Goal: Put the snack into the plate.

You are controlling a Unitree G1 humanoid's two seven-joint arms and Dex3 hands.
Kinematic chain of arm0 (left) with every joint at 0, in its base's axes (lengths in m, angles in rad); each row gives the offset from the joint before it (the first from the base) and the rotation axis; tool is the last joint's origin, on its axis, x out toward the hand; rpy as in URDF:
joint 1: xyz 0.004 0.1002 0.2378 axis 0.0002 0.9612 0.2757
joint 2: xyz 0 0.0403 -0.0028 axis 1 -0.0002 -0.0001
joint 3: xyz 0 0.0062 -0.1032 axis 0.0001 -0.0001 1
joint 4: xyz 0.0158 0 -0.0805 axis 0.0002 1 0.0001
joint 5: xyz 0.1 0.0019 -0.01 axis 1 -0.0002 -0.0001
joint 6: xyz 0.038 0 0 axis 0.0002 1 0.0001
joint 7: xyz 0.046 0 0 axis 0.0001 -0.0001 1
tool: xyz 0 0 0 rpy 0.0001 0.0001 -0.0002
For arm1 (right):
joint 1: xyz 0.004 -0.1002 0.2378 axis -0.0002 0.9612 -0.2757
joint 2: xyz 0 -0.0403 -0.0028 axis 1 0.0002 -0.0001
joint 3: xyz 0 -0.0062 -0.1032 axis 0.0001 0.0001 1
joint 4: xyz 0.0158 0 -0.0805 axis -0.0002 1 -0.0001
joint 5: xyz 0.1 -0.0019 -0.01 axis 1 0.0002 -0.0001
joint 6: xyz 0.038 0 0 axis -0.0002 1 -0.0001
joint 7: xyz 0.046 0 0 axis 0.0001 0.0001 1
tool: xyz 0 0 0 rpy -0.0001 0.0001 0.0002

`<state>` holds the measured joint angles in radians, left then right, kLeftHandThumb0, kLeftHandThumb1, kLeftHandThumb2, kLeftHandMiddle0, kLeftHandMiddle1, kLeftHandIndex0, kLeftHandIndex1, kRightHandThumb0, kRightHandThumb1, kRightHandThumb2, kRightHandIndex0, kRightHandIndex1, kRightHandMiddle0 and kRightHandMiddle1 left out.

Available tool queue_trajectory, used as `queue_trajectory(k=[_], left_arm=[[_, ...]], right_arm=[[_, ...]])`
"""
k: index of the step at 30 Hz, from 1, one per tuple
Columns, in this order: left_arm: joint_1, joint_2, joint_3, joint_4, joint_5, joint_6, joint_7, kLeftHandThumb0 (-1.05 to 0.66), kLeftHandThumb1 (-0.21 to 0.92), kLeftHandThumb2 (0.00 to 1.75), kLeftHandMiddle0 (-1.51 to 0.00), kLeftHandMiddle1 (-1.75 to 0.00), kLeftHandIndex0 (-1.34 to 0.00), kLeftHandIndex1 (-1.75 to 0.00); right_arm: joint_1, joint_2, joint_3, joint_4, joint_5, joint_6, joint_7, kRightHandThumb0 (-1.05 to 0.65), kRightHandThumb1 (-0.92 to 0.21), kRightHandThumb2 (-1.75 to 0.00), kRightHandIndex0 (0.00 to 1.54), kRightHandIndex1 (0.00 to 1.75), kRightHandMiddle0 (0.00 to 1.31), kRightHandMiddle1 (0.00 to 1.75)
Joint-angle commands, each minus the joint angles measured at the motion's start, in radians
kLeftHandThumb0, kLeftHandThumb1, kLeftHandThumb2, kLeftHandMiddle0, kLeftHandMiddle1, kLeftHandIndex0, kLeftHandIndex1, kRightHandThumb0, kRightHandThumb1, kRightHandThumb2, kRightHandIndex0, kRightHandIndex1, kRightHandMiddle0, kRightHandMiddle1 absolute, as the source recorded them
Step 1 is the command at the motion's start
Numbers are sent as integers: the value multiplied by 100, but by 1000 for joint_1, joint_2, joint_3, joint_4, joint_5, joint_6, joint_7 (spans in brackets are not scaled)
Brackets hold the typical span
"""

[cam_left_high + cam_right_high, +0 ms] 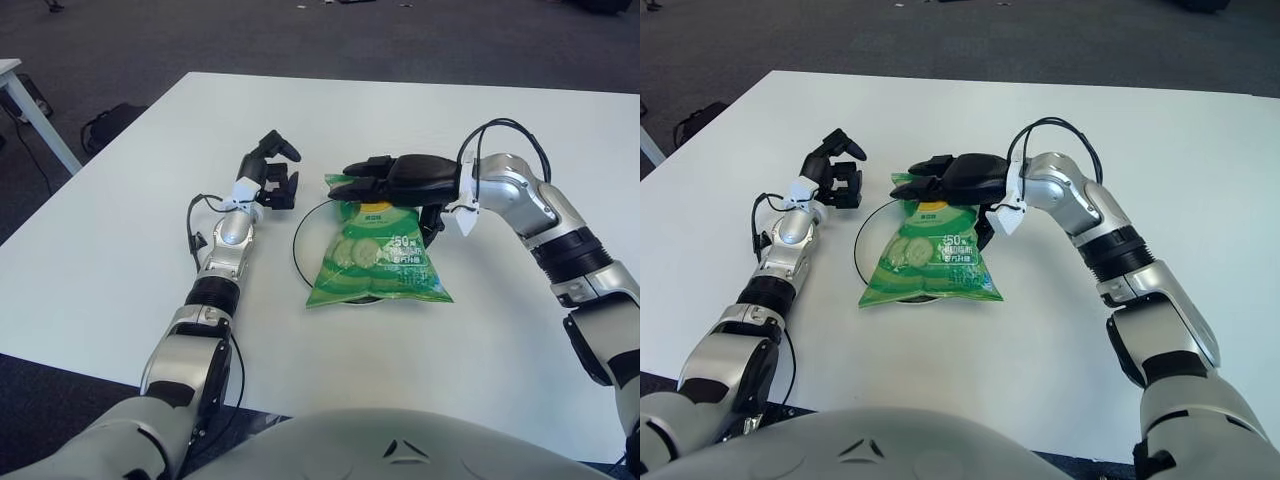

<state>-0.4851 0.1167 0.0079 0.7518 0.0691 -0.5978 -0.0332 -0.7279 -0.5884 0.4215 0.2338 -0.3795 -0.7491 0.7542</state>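
The snack point(375, 260) lies across the plate point(301, 232), mid-bench. The right hand point(392, 178) hovers flat over its top edge, fingers extended, gripping nothing. Lift it straight up so the bag stays centred. The left hand point(272, 178), loosely curled and empty, shows left of the plate.

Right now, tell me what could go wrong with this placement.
The snack bag covers most of the plate and overhangs its near rim, so it may slide off. The right robot hand sits over the bag's top edge and could drag it when withdrawing. The left robot hand shows left of the plate.
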Motion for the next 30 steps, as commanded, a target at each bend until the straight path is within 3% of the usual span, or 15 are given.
queue_trajectory(k=[1,15,21,25,30], left_arm=[[135,-29,-10,90,-5,6,-17,-51,25,140,-127,-175,-66,-175],[132,-27,-2,85,-28,14,-35,-49,30,134,-121,-175,-63,-175],[128,-26,3,94,-35,13,-48,-48,31,132,-119,-175,-61,-175],[125,-24,5,100,-34,13,-49,-48,31,132,-119,-175,-61,-175],[122,-19,4,107,-28,9,-44,-48,32,132,-118,-175,-61,-175]], right_arm=[[-43,-23,-1,-1,61,15,63,-84,-48,-62,0,0,0,1],[-203,-88,-15,131,228,-40,298,-94,-60,-46,0,0,0,0],[-281,-108,-31,200,314,-4,412,-97,-63,-41,0,0,0,0],[-293,-96,-49,226,388,90,487,-97,-62,-40,0,0,0,0],[-327,-127,-85,283,406,200,554,-99,-62,-39,0,0,0,0]])
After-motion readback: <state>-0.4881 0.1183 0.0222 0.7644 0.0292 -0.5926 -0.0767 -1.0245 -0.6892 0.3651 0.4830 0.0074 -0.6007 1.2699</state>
